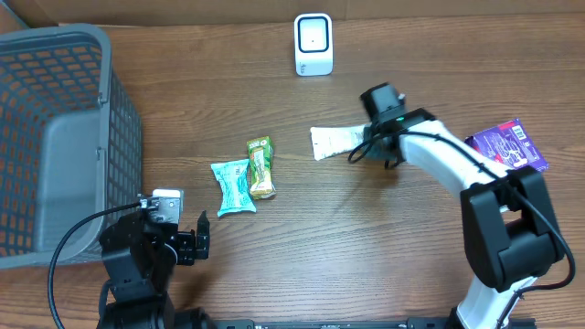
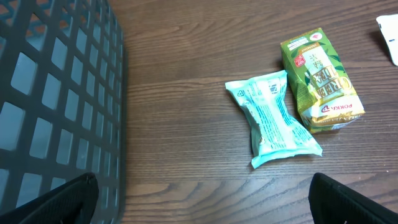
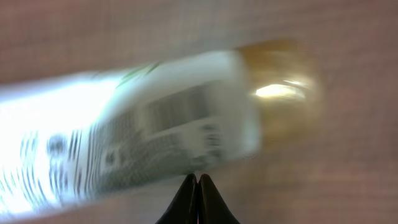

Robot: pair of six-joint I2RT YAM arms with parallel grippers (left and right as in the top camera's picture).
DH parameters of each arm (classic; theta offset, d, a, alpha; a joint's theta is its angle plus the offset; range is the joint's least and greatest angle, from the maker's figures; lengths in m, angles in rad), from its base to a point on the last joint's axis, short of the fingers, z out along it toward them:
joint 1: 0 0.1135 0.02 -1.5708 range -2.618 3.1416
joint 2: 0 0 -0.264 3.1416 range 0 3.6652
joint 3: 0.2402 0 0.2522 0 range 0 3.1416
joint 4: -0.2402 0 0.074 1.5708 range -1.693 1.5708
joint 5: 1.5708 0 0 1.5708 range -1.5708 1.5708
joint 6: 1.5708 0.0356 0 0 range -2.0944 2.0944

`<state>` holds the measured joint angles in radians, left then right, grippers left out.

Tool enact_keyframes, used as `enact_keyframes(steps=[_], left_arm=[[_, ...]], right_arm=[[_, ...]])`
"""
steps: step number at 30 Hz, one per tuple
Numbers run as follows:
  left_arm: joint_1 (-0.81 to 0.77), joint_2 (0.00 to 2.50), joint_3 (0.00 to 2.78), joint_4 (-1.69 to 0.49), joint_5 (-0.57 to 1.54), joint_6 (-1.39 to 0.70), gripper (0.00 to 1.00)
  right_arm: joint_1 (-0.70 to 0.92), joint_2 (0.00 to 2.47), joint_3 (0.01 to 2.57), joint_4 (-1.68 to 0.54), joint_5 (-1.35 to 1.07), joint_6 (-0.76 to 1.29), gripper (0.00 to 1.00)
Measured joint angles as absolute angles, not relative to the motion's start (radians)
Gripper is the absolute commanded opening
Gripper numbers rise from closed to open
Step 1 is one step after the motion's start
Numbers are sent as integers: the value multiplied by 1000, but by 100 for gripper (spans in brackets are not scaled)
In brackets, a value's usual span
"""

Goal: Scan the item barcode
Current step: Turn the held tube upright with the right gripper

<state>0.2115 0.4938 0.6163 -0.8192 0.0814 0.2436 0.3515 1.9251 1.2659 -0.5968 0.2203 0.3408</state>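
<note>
A grey basket (image 1: 55,137) fills the left of the desk (image 1: 302,247), and a white scanner (image 1: 313,44) stands at the far edge. 2 items lie touching mid-desk: a teal packet (image 1: 232,186) and a green carton (image 1: 261,167). The right claw (image 1: 373,146) sits at the right end of a white tube (image 1: 336,142). A purple packet (image 1: 507,146) lies far right. The left claw (image 1: 203,238) gapes near the basket.

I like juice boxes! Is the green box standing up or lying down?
Lying down: the green box rests flat on the table, printed face up, beside the teal packet.
</note>
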Motion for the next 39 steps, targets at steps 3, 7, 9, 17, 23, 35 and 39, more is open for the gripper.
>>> enact_keyframes(steps=[3, 7, 9, 17, 23, 35, 39], left_arm=[[212, 494, 616, -819, 81, 244, 100], [212, 494, 616, -819, 81, 244, 99], [212, 494, 616, -819, 81, 244, 100], [212, 494, 616, -819, 81, 244, 100], [212, 494, 616, -819, 81, 244, 100], [212, 494, 616, -819, 81, 244, 100], [212, 494, 616, -819, 81, 244, 99]], right_arm=[[318, 1925, 1266, -502, 199, 339, 4], [295, 1925, 1266, -378, 91, 312, 6], [295, 1925, 1266, -350, 10, 286, 9], [370, 1925, 1266, -324, -161, 262, 14], [439, 1975, 1270, -275, -168, 278, 14], [441, 2032, 1291, -347, -196, 297, 18], [440, 2032, 1304, -462, -219, 297, 18]])
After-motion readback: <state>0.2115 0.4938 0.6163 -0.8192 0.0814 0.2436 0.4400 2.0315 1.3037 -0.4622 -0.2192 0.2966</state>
